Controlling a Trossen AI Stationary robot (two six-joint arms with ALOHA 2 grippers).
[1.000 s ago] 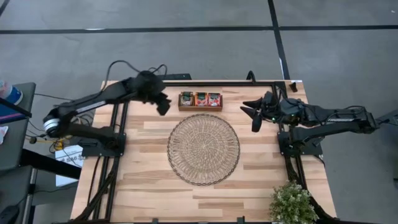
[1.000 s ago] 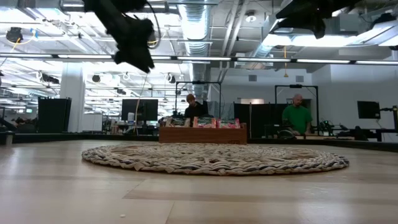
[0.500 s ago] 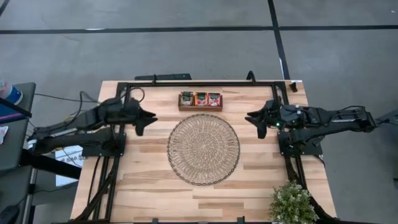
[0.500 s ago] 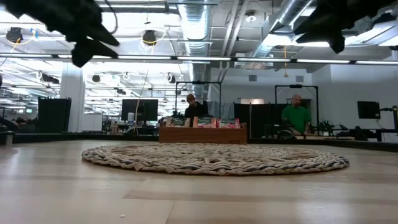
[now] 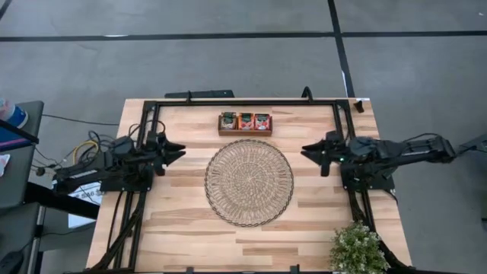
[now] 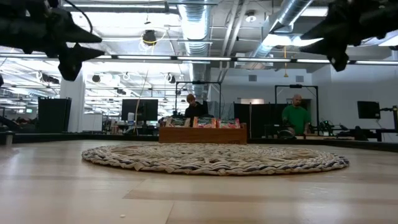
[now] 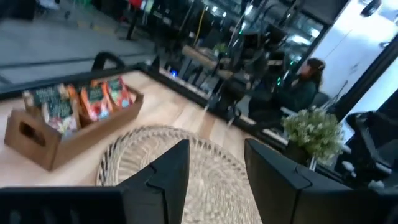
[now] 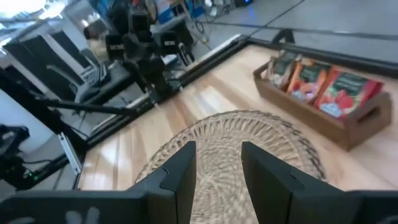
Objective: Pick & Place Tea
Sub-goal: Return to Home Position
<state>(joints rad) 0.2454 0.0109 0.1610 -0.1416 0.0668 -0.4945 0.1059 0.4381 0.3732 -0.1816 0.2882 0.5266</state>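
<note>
Over the last second the left arm [image 5: 99, 169] has swung back from the wooden tray [image 5: 245, 134] and folded low along the left side of the bench [image 5: 183, 221]. The right arm [image 5: 403, 148] has drawn in a little on its own side.

The left tool [image 5: 176, 151] hangs above the bench just left of the woven mat [image 5: 249, 182], pointing toward it. Its wrist view shows the two fingers parted with a clear gap and nothing between them.

The tray stands at the far middle of the bench, just beyond the mat. The tea [image 5: 245, 120] stands upright in the tray's three sections, with green-topped sachets in the left one and red-orange ones in the middle and right. No sachet shows on the mat or on the bare bench.

The right tool [image 5: 312, 156] hangs just right of the mat, facing the left one across it. It too is spread open and holds nothing.

The sorting looks finished, and the step in hand appears to be the return to rest. The next move should call for no grasp, only for settling both arms into their parked poses clear of the mat. The tea lies well apart from both tools, between them and farther across the bench.
</note>
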